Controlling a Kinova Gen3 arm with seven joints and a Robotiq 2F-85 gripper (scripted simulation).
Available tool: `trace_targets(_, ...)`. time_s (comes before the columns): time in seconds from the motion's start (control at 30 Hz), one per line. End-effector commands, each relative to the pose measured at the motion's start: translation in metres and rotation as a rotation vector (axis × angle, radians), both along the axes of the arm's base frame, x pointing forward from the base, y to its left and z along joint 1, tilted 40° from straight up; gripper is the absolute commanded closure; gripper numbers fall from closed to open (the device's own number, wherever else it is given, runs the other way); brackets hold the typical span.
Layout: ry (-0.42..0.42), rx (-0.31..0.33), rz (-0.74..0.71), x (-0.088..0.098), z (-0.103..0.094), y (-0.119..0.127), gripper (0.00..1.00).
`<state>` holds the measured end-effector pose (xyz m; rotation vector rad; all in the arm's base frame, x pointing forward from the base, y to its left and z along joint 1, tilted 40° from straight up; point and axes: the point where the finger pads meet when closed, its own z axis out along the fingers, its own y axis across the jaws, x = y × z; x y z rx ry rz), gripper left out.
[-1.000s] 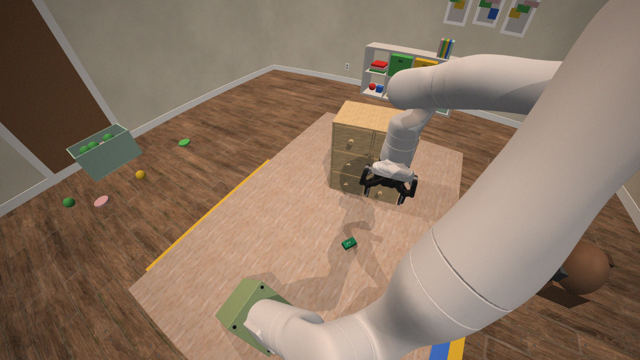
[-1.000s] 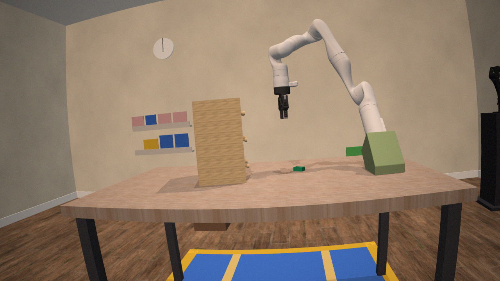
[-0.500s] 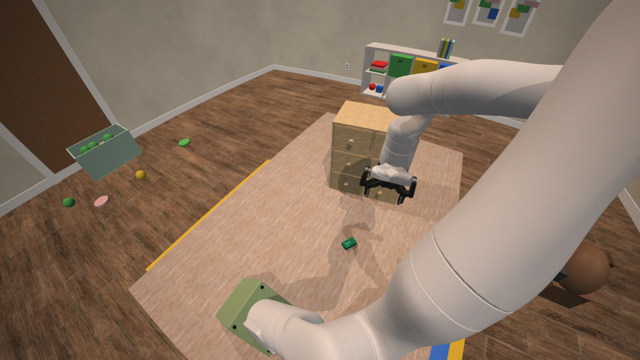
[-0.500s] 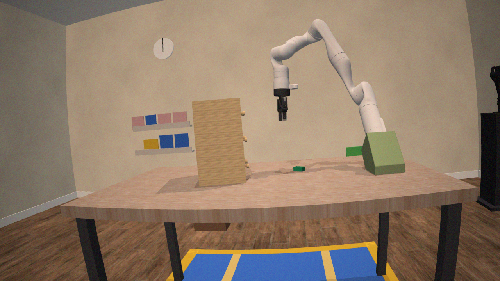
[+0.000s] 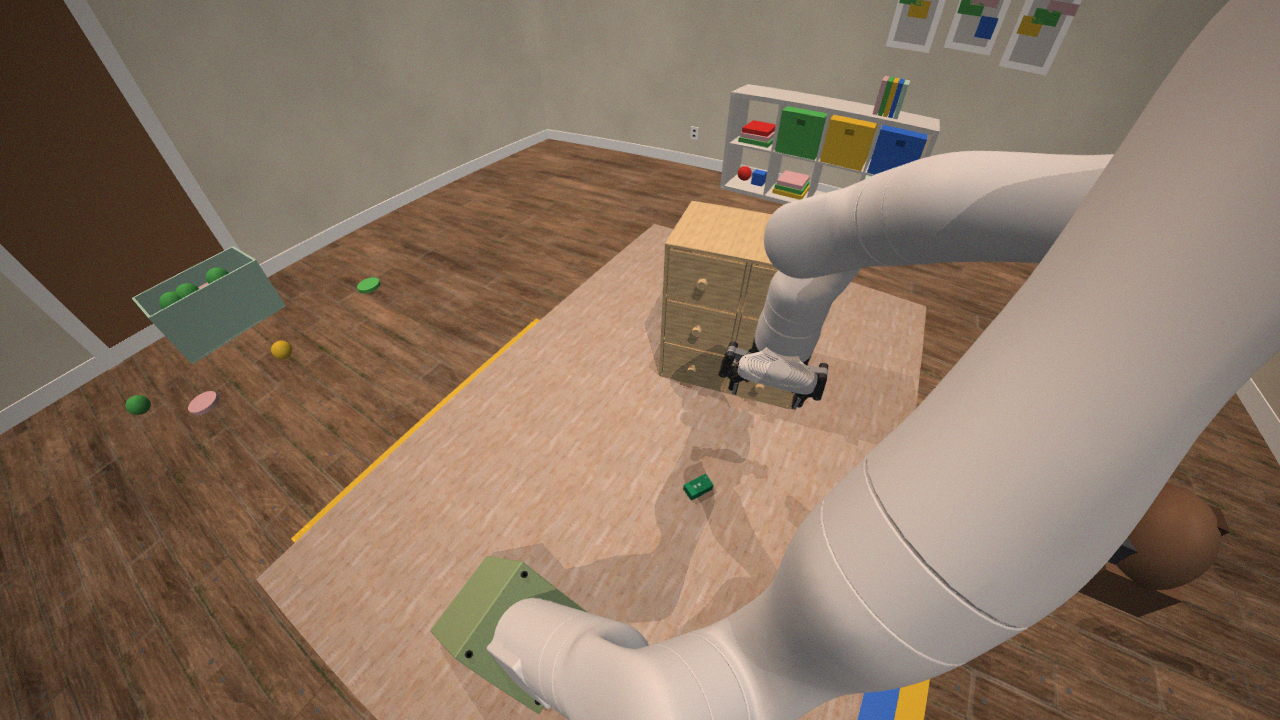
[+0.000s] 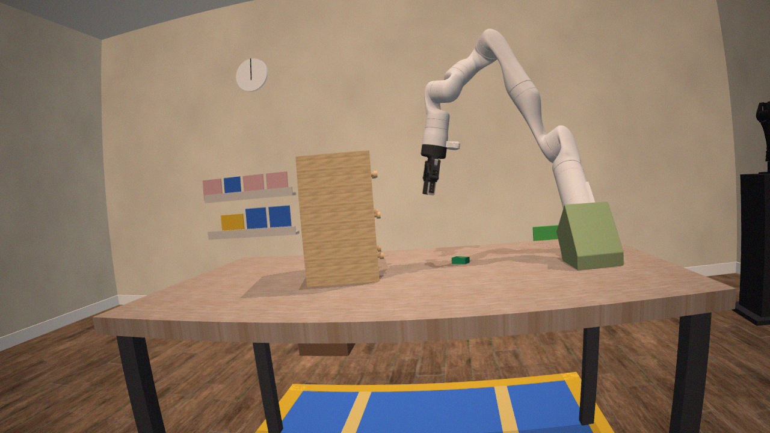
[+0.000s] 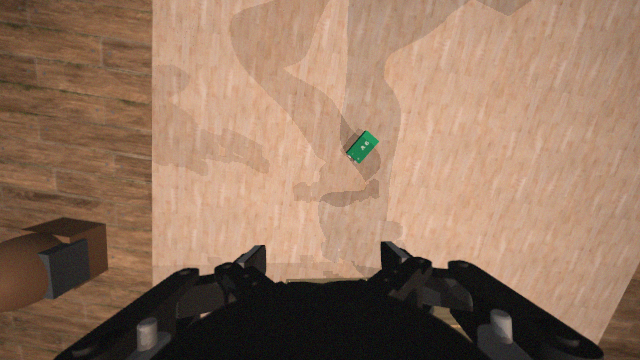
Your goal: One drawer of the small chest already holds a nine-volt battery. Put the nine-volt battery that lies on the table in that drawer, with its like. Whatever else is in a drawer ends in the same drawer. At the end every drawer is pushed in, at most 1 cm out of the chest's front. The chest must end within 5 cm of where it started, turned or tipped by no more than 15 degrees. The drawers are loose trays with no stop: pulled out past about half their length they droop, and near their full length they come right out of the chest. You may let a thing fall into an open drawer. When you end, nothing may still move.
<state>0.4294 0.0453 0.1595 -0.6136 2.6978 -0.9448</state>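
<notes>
Your black two-finger gripper (image 5: 774, 380) (image 6: 429, 193) (image 7: 323, 256), spread wide and empty, hangs above and on the chest side of the green rectangular nine-volt battery (image 5: 698, 486) (image 6: 460, 260) (image 7: 362, 146) on the table. You'd likely descend and tip the fingers toward the chest's drawers.

In the exterior view, your gripper (image 5: 765, 396) (image 6: 429, 192) (image 7: 323, 256) sits lower, its tips now slanting toward frame left; in the top view, your forearm (image 5: 975, 210) has dropped, uncovering more of the blue bin (image 5: 897, 150) at upper right.
</notes>
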Motion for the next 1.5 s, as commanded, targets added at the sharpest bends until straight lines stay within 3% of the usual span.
trace_targets(0.0, -0.04, 0.014, 0.023, 0.004, -0.008, -0.004, 0.0)
trace_targets(0.6, -0.18, 0.076, 0.149, 0.034, -0.035, -0.015, 0.0)
trace_targets(1.47, -0.235, 0.094, 0.2, 0.044, -0.048, -0.025, 0.0)
